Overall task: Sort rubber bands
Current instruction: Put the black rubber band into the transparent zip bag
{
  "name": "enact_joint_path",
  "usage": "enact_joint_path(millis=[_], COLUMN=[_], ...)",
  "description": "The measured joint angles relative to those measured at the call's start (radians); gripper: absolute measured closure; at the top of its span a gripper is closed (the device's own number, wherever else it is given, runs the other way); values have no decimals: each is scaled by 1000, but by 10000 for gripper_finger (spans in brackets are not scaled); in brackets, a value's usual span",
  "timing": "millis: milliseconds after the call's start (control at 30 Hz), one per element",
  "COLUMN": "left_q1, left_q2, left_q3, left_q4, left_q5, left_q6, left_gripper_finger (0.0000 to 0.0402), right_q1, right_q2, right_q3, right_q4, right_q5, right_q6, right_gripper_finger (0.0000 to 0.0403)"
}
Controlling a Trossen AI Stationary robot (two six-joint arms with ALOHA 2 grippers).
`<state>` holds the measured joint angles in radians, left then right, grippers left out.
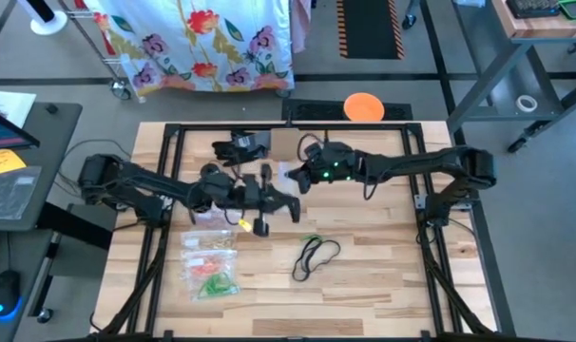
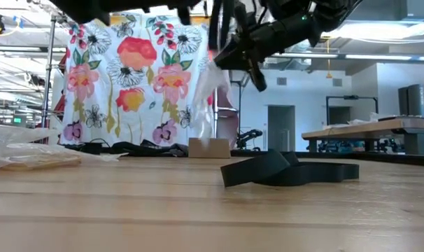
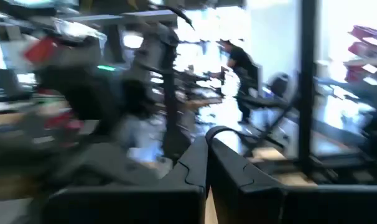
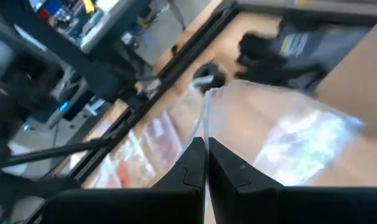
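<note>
Black rubber bands (image 1: 316, 255) lie in a loose heap on the wooden table, also seen in the low view (image 2: 289, 170). Clear bags (image 1: 210, 263) holding orange, red and green rubber bands lie flat at the near left. My right gripper (image 4: 205, 142) is above the table's middle, shut on a clear plastic bag (image 2: 206, 98). My left gripper (image 3: 206, 149) is just to the near side of it (image 1: 290, 201), shut. A dark curved strip (image 3: 221, 132) shows just past its fingertips. My right gripper pinches a thin edge of the clear bag (image 4: 204, 118) between its two fingers. The fingers slant down from the table's right side. The bag hangs below them, clear of the table. My left gripper: whether it touches the dark curved strip I cannot tell.
A small cardboard box (image 2: 208, 148) and a black object (image 1: 240, 145) sit at the far side. A yellow bit (image 1: 242, 225) hangs from my left gripper. Black frame rails (image 1: 164, 142) run round the table. A floral cloth (image 1: 202, 43) hangs beyond the far edge.
</note>
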<state>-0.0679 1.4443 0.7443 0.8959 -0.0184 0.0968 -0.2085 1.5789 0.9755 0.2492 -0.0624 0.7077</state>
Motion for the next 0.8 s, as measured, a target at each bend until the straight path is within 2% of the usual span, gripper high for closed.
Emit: enact_joint_path(millis=[200, 367, 633, 800], left_q1=[15, 63, 107, 88], left_q2=[126, 179, 178, 153], left_q3=[44, 39, 36, 35], left_q4=[-8, -41, -111, -162], left_q5=[84, 100, -9, -112], left_q6=[60, 66, 13, -24], left_gripper_finger=[401, 401, 401, 401], right_q1=[-2, -2, 32, 52], right_q2=[48, 31, -10, -12], right_q3=[-1, -1, -1, 1], right_q4=[37, 32, 39, -15], right_q5=[-118, -149, -164, -57], right_q6=[10, 2, -4, 0], right_gripper_finger=[401, 401, 402, 402])
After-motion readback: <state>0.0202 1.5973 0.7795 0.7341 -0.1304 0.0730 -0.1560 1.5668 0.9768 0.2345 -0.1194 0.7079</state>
